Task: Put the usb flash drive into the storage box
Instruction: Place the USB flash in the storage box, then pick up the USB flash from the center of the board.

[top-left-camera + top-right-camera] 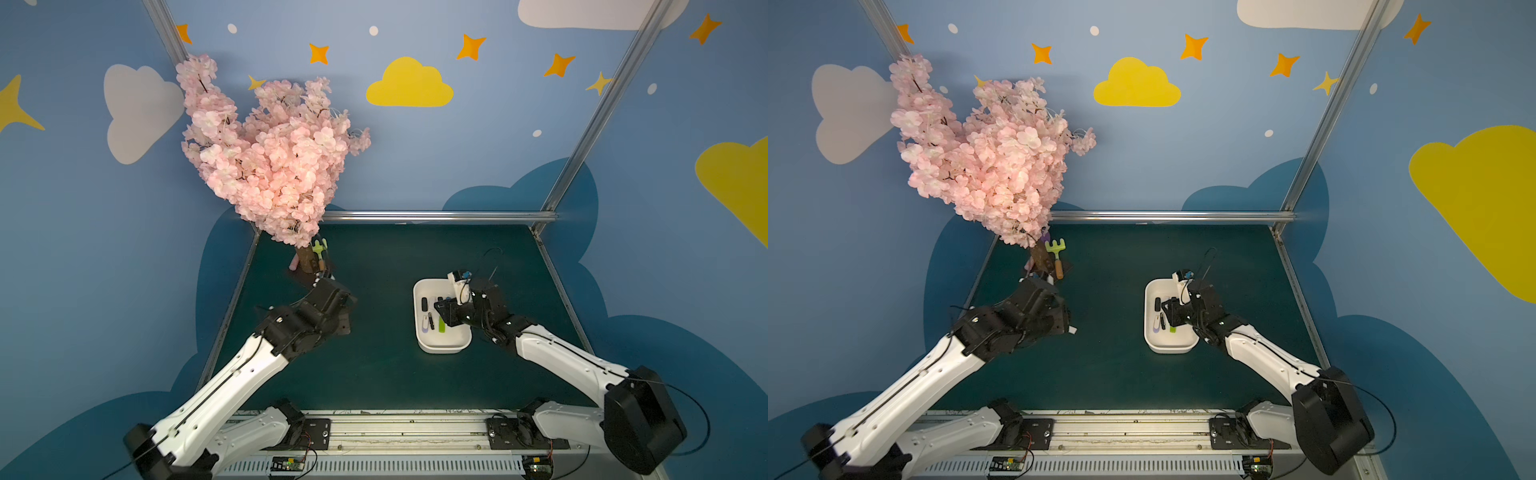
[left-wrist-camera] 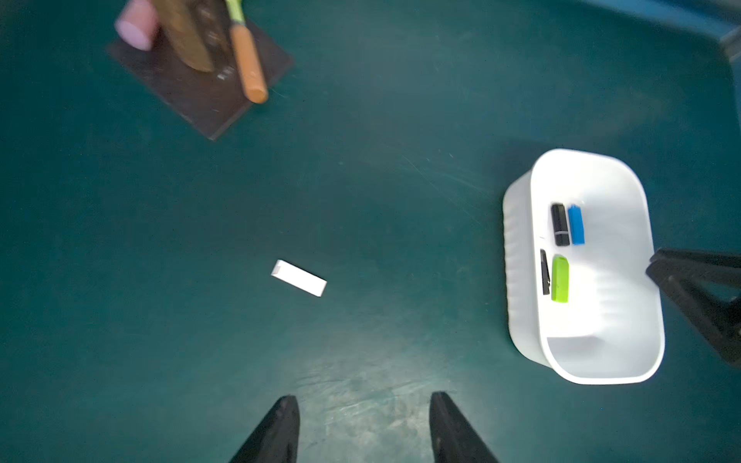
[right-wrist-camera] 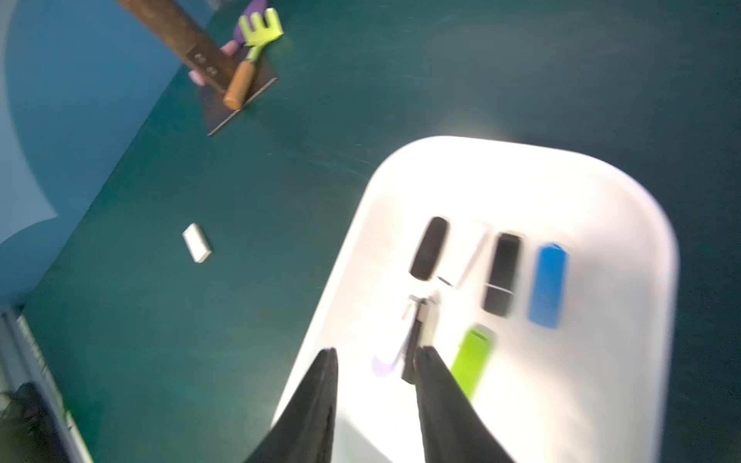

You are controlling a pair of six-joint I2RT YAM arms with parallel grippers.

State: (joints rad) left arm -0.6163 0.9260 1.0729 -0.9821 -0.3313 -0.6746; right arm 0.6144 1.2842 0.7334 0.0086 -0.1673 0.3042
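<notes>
White usb flash drive (image 2: 298, 278) lies flat on the green table (image 2: 361, 180), well apart from the storage box (image 2: 517, 260). Left gripper (image 2: 363, 396) hangs near it, jaws parted, empty. Right gripper (image 3: 377, 349) hangs over the box, jaws parted, gripping nothing; other drives (image 3: 547, 284) lie inside.

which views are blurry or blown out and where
Right wrist view: motion-smeared throughout, the storage box glares to flat white and the blue drive streaks. Left wrist view: the white flash drive is crisp, the toy rake soft. Both top views: evenly lit, sharp except the slightly blurred left arm.
</notes>
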